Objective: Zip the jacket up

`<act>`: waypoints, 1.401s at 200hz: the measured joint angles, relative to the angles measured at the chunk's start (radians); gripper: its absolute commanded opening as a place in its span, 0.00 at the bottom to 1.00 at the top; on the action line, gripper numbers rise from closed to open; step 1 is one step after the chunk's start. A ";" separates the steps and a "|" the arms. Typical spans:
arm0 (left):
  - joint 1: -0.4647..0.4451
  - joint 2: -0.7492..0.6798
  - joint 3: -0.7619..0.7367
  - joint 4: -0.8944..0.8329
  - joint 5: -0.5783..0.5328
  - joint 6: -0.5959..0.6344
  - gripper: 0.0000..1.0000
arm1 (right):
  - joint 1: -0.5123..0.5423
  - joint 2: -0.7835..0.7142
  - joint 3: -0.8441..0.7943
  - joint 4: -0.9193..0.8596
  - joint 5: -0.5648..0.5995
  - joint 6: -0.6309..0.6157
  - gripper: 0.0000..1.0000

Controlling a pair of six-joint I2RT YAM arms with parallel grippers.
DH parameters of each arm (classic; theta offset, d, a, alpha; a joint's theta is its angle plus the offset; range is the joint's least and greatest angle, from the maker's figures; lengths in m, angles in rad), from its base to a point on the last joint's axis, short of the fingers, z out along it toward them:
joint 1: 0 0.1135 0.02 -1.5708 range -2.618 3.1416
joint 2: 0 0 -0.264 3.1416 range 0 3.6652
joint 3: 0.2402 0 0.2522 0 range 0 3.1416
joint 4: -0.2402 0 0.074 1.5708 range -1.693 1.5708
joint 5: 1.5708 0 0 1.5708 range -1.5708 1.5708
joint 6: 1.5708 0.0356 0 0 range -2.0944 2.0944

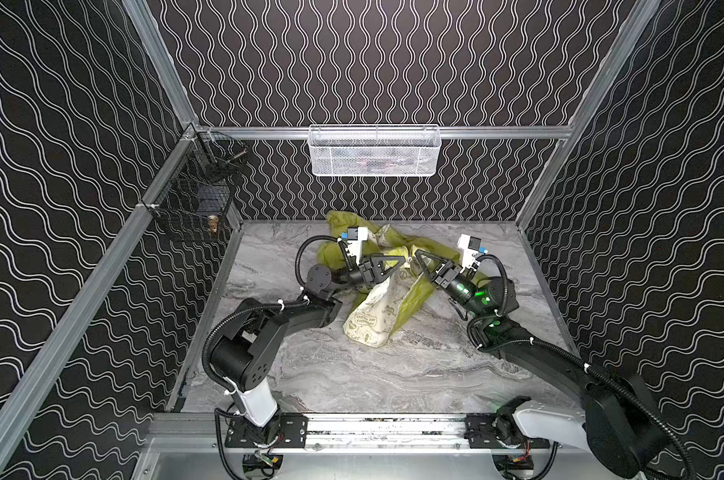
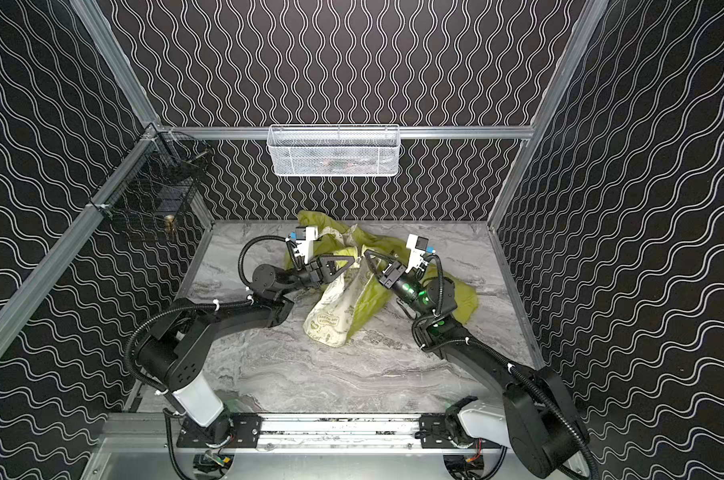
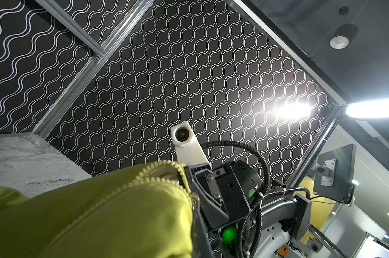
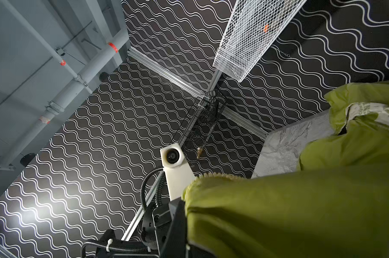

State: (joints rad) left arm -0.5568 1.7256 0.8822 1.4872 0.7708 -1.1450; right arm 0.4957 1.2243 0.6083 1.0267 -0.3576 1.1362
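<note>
The yellow-green jacket (image 1: 410, 303) lies crumpled at the back middle of the table, with its cream printed lining (image 1: 368, 320) turned out toward the front. Both grippers hover over it, tip to tip. My left gripper (image 1: 402, 261) is shut on a raised fold of the jacket (image 3: 122, 219). My right gripper (image 1: 418, 254) is shut on the facing fold (image 4: 300, 212). Pale zipper teeth (image 3: 153, 179) run along the held edge. A small metal zipper part (image 3: 195, 201) sits against the right gripper's dark finger. Fabric hides both pairs of fingertips in the wrist views.
A white mesh basket (image 1: 374, 151) hangs on the back rail. A black wire basket (image 1: 194, 199) is fixed to the left wall. The grey marble table (image 1: 352, 374) is closed in by patterned walls on three sides. Both arm bases stand on the front rail (image 1: 389, 428).
</note>
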 measured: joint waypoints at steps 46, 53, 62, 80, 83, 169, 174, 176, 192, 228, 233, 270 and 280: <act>0.000 0.000 0.001 0.000 -0.002 0.000 0.00 | 0.001 0.003 0.000 0.000 0.000 0.000 0.00; 0.000 0.000 0.001 0.000 -0.002 0.000 0.00 | 0.002 0.005 0.000 0.000 0.000 0.000 0.00; 0.000 0.000 0.001 0.000 -0.002 0.000 0.00 | 0.002 0.006 0.000 0.000 0.000 0.000 0.00; 0.000 0.000 0.001 0.000 -0.002 0.000 0.00 | 0.003 0.006 0.000 0.000 0.000 0.000 0.00; 0.000 0.000 0.001 0.000 -0.002 0.000 0.00 | 0.003 0.006 0.000 -0.001 0.000 0.000 0.00; 0.000 0.000 0.001 0.000 -0.002 -0.003 0.00 | 0.006 0.010 -0.003 0.000 -0.004 0.000 0.00; 0.000 0.000 0.001 0.000 -0.002 -0.003 0.00 | 0.007 0.010 -0.003 0.000 -0.004 0.000 0.00; 0.000 0.000 0.001 0.000 -0.002 -0.003 0.00 | 0.007 0.010 -0.003 0.000 -0.004 0.000 0.00; 0.000 0.000 0.001 0.000 -0.002 -0.003 0.00 | 0.008 0.010 -0.004 0.000 -0.005 0.000 0.00; 0.000 0.000 0.001 0.000 -0.005 -0.003 0.00 | 0.011 0.010 -0.010 0.000 -0.008 0.000 0.00; 0.000 0.000 0.001 0.000 -0.005 -0.003 0.00 | 0.012 0.010 -0.011 0.000 -0.009 0.000 0.00; 0.000 0.000 0.001 0.000 -0.006 -0.006 0.00 | 0.013 -0.001 -0.021 -0.005 -0.011 -0.006 0.00; 0.000 0.000 0.001 0.000 -0.006 -0.007 0.00 | 0.014 -0.006 -0.024 -0.008 -0.011 -0.014 0.00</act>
State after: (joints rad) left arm -0.5564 1.7256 0.8829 1.4872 0.7650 -1.1519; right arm 0.5095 1.2182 0.5838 1.0191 -0.3687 1.1221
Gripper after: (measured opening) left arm 0.056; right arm 0.056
